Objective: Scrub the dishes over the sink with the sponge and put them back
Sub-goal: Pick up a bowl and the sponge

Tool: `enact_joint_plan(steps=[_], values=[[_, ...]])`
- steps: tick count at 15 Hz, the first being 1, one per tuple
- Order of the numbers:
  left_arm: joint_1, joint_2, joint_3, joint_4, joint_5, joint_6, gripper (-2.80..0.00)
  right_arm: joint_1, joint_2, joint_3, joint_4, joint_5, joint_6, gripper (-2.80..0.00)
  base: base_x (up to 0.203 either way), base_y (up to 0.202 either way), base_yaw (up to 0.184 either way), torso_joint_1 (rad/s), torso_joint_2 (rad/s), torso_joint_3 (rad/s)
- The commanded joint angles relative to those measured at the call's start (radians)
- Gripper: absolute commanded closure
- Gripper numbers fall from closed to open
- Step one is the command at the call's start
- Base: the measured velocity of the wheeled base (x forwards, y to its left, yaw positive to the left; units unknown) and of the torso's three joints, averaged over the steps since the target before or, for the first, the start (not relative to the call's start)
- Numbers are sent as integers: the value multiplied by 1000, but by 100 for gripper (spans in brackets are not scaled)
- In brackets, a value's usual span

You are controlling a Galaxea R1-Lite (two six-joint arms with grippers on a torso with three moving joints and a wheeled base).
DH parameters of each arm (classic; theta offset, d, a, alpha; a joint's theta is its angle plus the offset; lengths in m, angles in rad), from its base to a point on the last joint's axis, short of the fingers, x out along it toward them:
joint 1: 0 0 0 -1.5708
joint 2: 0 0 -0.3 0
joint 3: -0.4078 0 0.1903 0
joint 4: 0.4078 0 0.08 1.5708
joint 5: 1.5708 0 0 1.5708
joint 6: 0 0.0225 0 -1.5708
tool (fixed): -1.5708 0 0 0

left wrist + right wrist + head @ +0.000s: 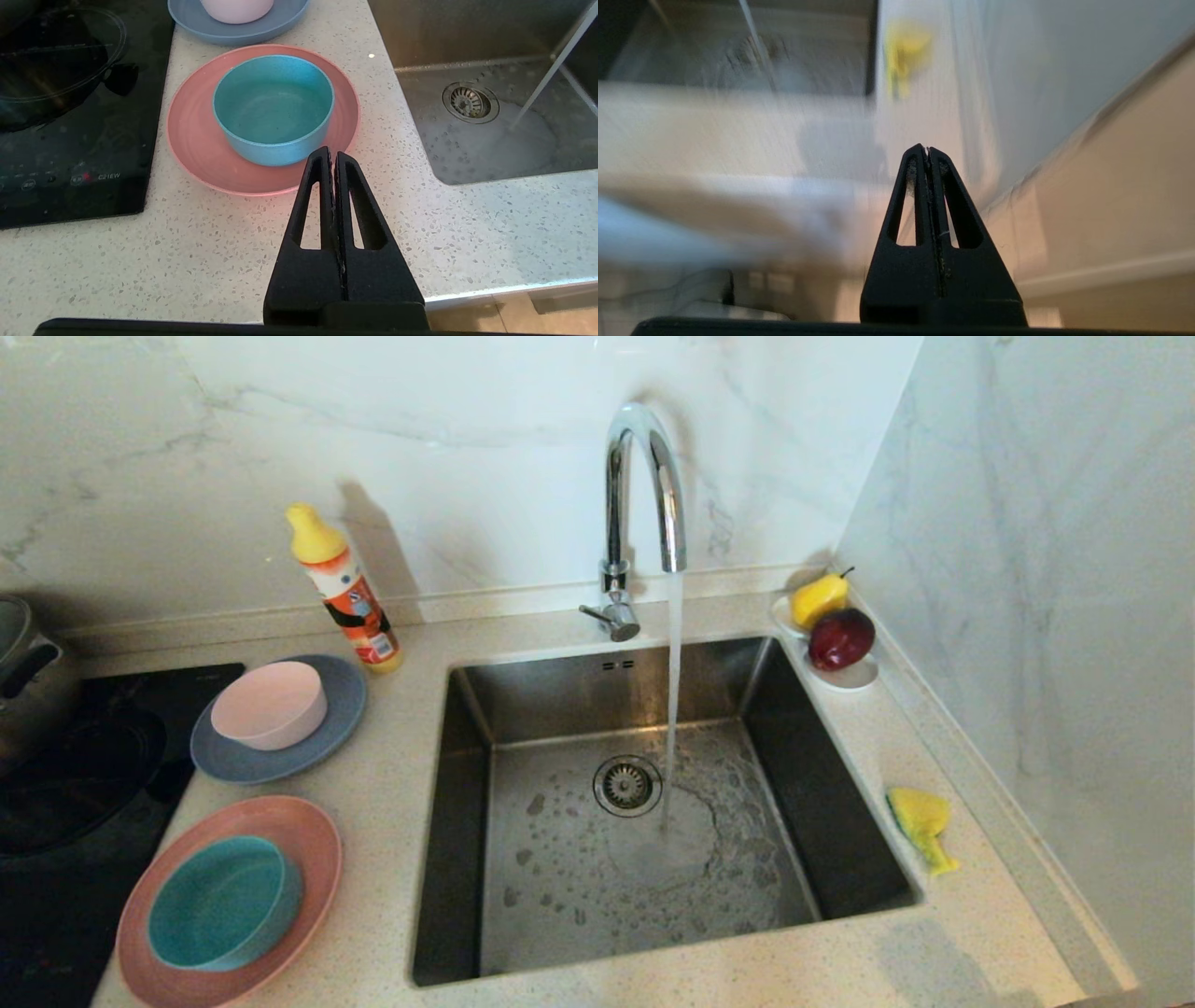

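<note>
The steel sink (485,859) has water running from the chrome faucet (639,485) onto its floor beside the drain (626,785). Left of it, a teal bowl (222,903) sits on a pink plate (308,845), and a pale pink bowl (271,705) sits on a grey-blue plate (345,709) behind. The yellow sponge (922,821) with a green face lies on the counter right of the sink. My left gripper (331,152) is shut and empty, near the teal bowl (273,109). My right gripper (927,149) is shut and empty, short of the sponge (903,51). Neither arm shows in the head view.
A yellow-capped dish-soap bottle (347,593) stands behind the plates. A white dish (854,677) with a pear and a red apple sits at the sink's back right corner. A black cooktop (65,775) with a steel pot (23,672) lies far left. Marble walls close the back and right.
</note>
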Motion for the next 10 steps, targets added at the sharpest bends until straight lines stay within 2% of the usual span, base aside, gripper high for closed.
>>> enact_joint_plan(steps=[1,6,10], values=[[0,4,12,0,0,0,0,0,83,-173,69,45,-1,0,0,0,0,0,0,0],[0,4,12,0,0,0,0,-12,365,-429,184,162,-33,0,0,0,0,0,0,0],[0,4,12,0,0,0,0,-9,634,-553,210,204,-72,0,0,0,0,0,0,0]])
